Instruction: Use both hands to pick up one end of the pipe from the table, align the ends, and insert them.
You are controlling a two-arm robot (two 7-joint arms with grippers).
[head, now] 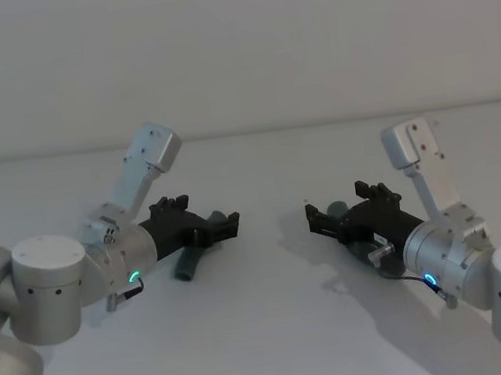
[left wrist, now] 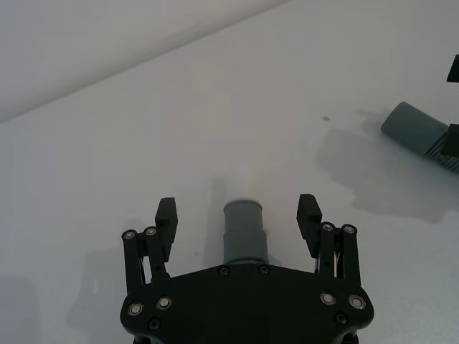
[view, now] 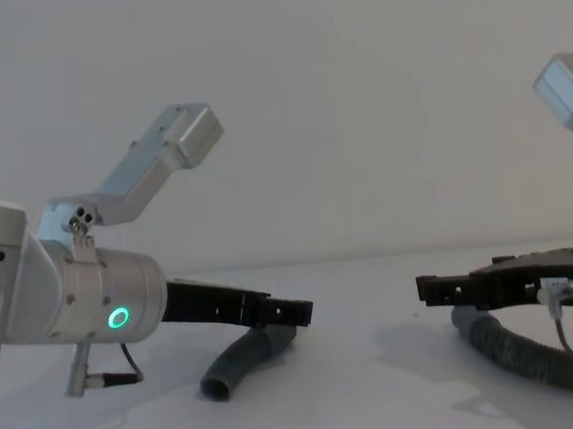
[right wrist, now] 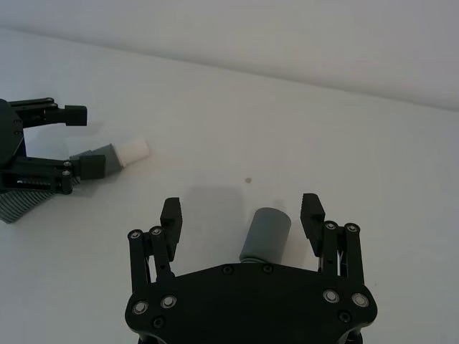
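Observation:
The short curved elbow (view: 241, 364) of the pipe lies on the white table (head: 280, 332), its lower mouth resting on the surface. Its upper end (left wrist: 242, 231) points out between the fingers (left wrist: 166, 216) of my left gripper (head: 225, 225), which stands open around it with gaps on both sides. The corrugated hose (view: 525, 356) lies on the right. Its smooth cuff end (right wrist: 265, 233) sits between the spread fingers (right wrist: 312, 213) of my open right gripper (head: 316, 216). The two ends face each other across a gap; the far cuff (left wrist: 412, 127) shows from the left wrist.
The table is bare around both pieces, with free room between the grippers and toward the front edge. A pale wall (head: 230, 41) rises behind the table's back edge. Both silver arms reach in low from the sides.

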